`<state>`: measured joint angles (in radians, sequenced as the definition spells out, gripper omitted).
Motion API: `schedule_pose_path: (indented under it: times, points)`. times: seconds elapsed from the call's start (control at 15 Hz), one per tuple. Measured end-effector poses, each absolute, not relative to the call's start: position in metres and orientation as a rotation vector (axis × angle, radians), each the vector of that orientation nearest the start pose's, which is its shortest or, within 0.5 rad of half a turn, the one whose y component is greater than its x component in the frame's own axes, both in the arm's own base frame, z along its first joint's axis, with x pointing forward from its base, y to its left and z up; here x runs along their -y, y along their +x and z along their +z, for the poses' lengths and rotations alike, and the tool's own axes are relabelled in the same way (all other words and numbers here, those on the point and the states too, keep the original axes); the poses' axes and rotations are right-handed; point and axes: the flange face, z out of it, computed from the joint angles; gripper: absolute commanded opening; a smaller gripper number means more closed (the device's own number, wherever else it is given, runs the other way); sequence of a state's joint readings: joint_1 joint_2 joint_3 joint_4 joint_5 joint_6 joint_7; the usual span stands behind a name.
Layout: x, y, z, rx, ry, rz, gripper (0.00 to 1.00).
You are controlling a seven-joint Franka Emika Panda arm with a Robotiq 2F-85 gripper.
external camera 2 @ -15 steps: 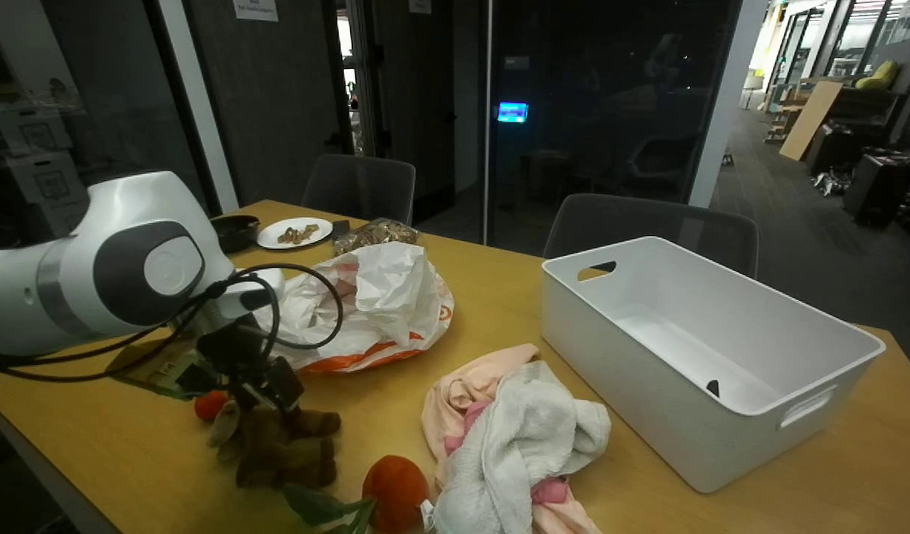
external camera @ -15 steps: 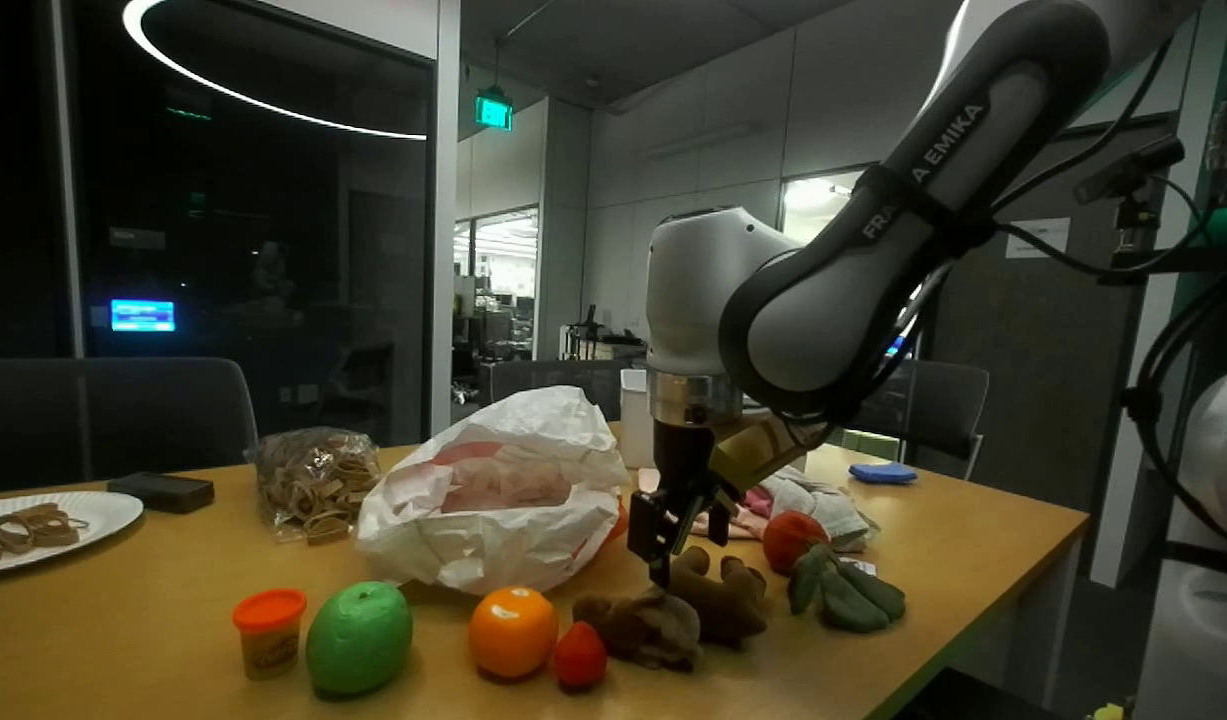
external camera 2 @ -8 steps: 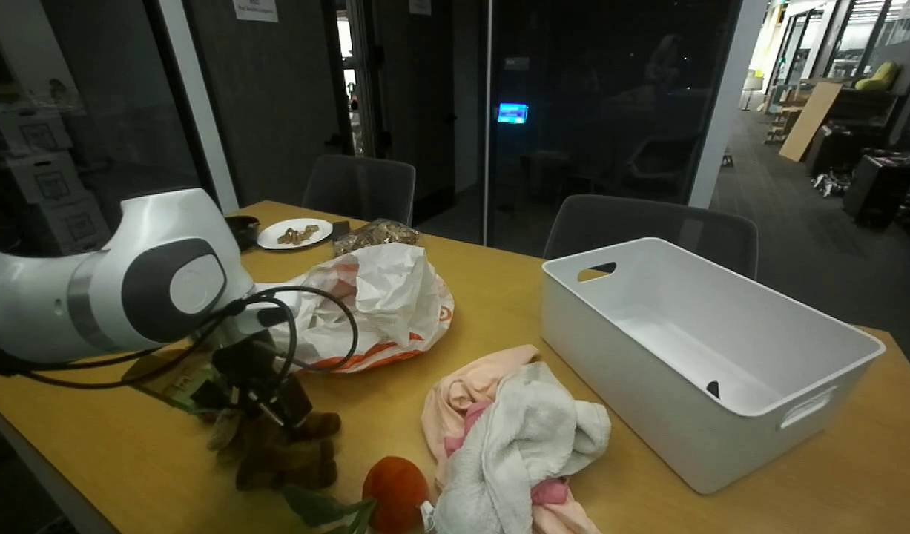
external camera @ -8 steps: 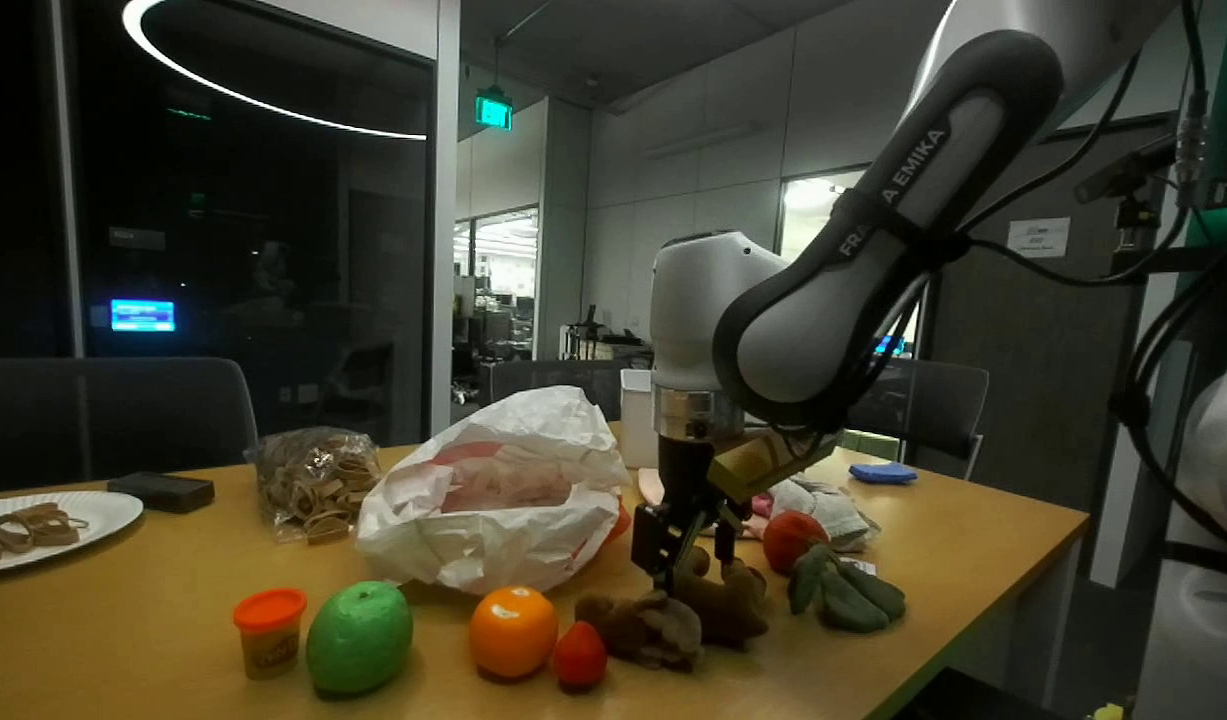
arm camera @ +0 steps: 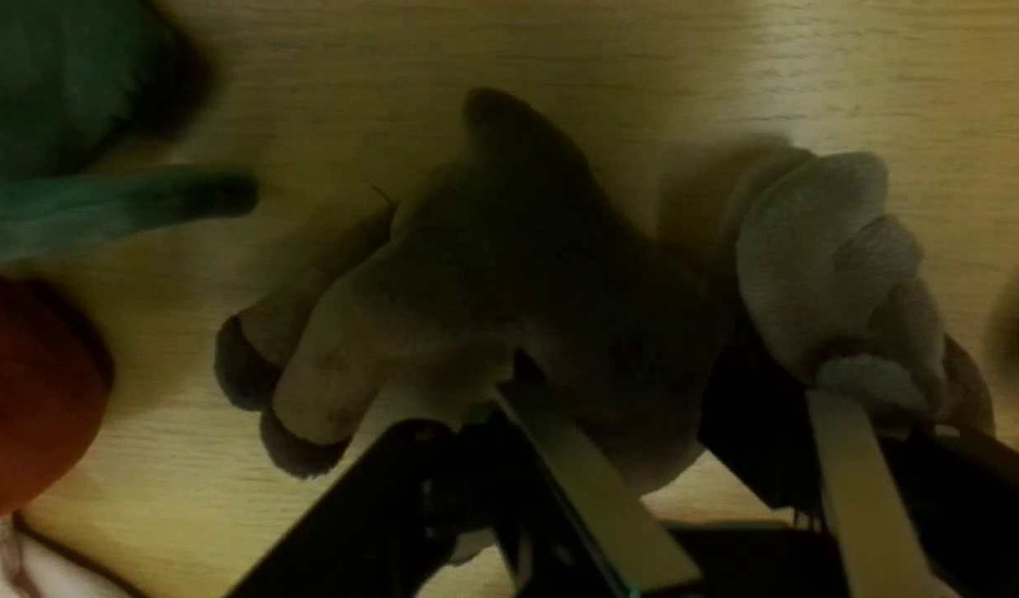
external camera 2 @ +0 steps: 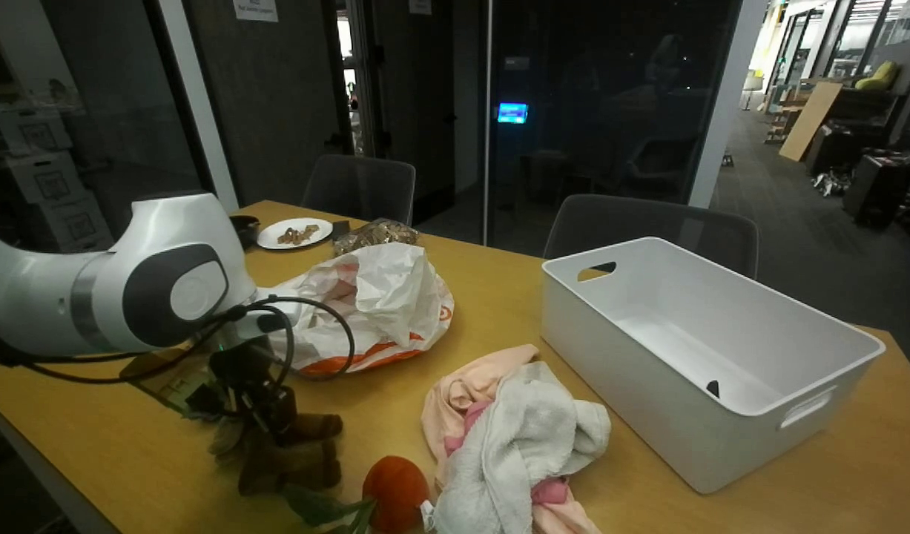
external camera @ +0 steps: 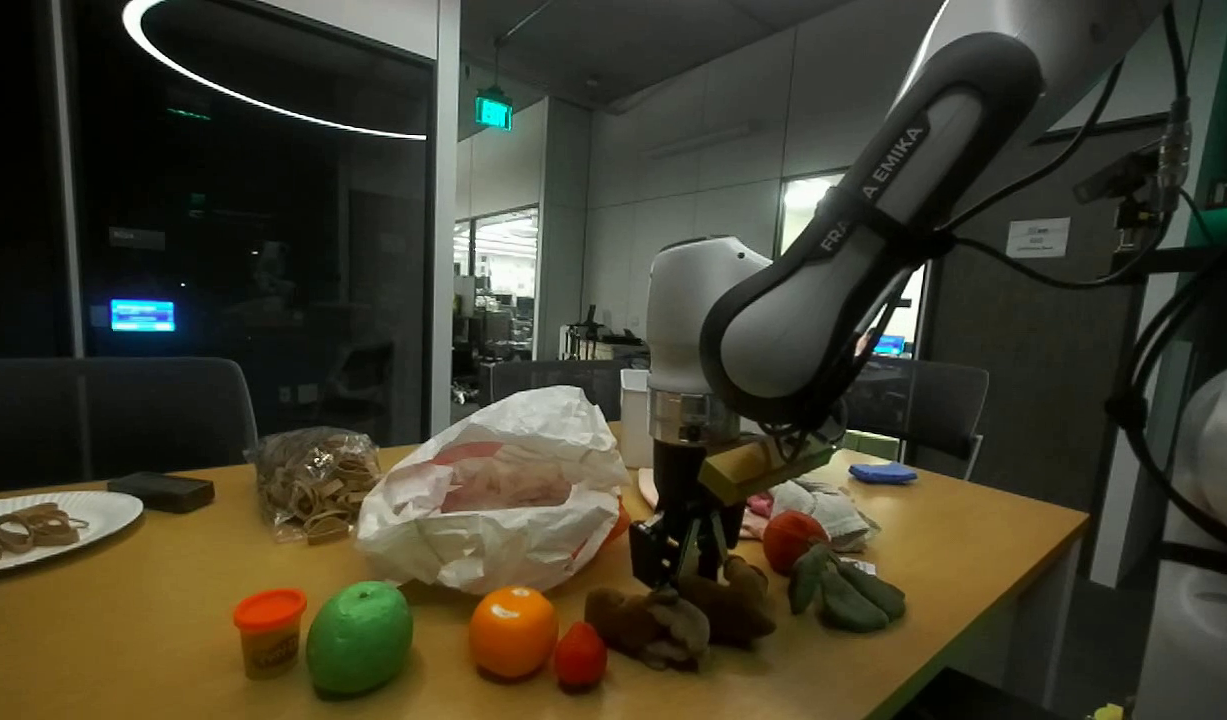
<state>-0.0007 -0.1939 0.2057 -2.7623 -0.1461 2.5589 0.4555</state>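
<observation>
Tool [arm camera: 629, 390]: astride brown plush toy [arm camera: 509, 232], fingers apart, clenched or not cannot tell | toy: on tabletop [external camera 2: 492, 297], beneath tool | leafy orange fruit [external camera 2: 395, 491]: near tool | white bin [external camera 2: 625, 378]: well apart

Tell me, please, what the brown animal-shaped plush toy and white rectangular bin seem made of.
The brown plush toy is probably matte stuffed fabric, given its dull surface and rounded limbs. The white rectangular bin looks like smooth satin plastic, from its even walls and handle holes.
</observation>
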Motion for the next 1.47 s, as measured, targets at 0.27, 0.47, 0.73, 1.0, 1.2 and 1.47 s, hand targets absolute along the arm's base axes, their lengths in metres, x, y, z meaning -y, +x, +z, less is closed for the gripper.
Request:
schedule_pose_path:
  times: [0.27,0.47,0.73,1.0,1.2,1.47]
  points:
    - [-0.076,0.377,0.271,-0.221,-3.246,-0.033,0.08]
    - [-0.075,0.380,0.274,-0.228,-3.243,-0.044,0.09]
    - [-0.074,0.391,0.303,-0.222,-3.239,-0.167,0.10]
    - [-0.079,0.405,0.377,-0.163,-3.227,-0.476,0.10]
    - [-0.093,0.408,0.433,-0.127,-3.167,-0.710,0.10]
    - [-0.144,0.408,0.460,-0.024,-3.086,-0.882,0.10]
